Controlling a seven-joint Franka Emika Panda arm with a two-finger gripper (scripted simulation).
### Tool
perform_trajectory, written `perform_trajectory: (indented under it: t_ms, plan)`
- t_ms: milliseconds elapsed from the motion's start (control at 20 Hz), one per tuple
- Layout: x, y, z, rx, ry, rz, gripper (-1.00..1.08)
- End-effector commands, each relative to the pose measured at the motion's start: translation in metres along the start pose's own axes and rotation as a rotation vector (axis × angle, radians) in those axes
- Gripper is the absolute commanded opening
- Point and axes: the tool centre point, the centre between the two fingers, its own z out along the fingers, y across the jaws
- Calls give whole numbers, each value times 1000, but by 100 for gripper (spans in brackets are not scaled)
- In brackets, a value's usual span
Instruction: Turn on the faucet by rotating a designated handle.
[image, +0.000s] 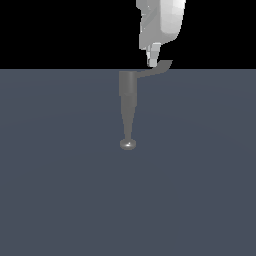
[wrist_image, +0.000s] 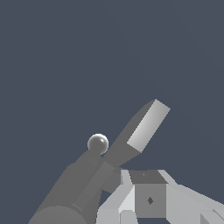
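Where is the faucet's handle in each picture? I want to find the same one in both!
Exterior view: the handle sticks out from the top of the faucet toward the exterior view's right, just under the gripper.
Wrist view: the handle is the flat lever angling away from the faucet body, just beyond the gripper.
Shared landmark: the shiny round disc at the spout's end.

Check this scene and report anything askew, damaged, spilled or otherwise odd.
Nothing stands out. The grey metallic faucet looks intact, its tapered spout ending in a shiny round disc. Its thin flat grey handle sticks out toward the exterior view's right, undamaged. The white gripper sits just above the handle. No spill shows on the plain grey-blue surface.
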Motion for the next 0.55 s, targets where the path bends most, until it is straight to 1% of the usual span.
perform_trajectory:
  t_ms: [0,450,500]
  plan:
    - [20,-4,2,0,2,24,-100]
    - [47,-23,2,-2,2,35,-100]
    - [47,-23,2,-2,2,35,-100]
